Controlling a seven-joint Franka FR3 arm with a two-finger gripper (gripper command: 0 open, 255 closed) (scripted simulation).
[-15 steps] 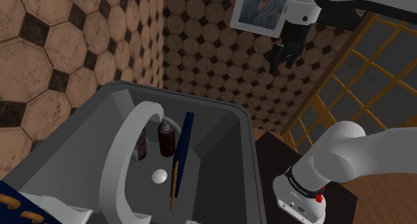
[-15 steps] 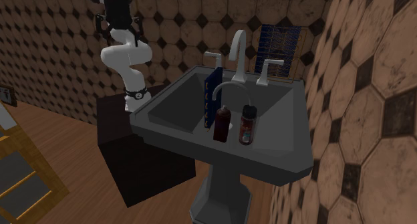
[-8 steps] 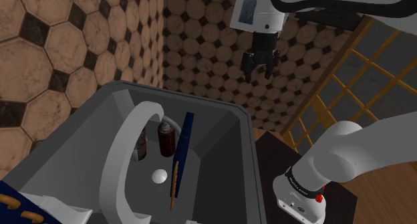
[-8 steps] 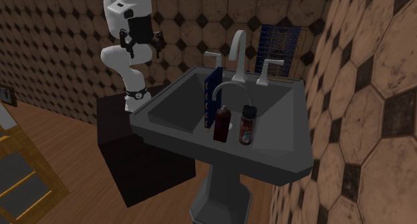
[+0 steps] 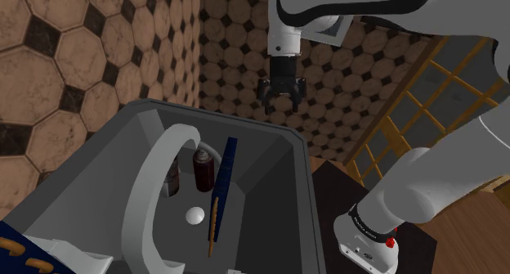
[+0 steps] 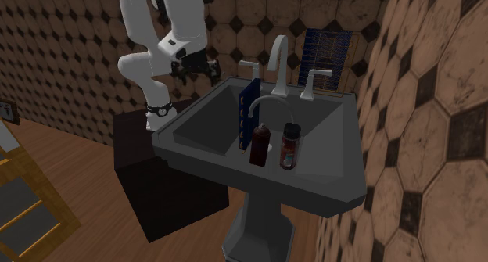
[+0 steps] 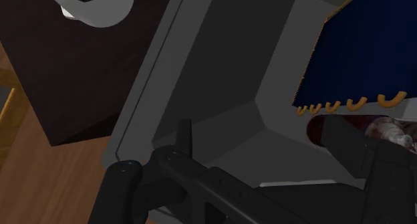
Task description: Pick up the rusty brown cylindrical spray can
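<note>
Gripper (image 5: 282, 99) has come down from the shoulder view's upper right to above the sink's (image 5: 301, 182) far rim; fingers spread, empty. Can (image 5: 203, 171) stands upright in the basin, just beside the blue board (image 5: 226, 182). Probably light, rigid and smooth-walled: grip mid-body.

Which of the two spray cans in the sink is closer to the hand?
The rusty brown can, standing right beside the upright blue panel. The other can, red with pale patches, stands beyond it, farther from the hand.
</note>
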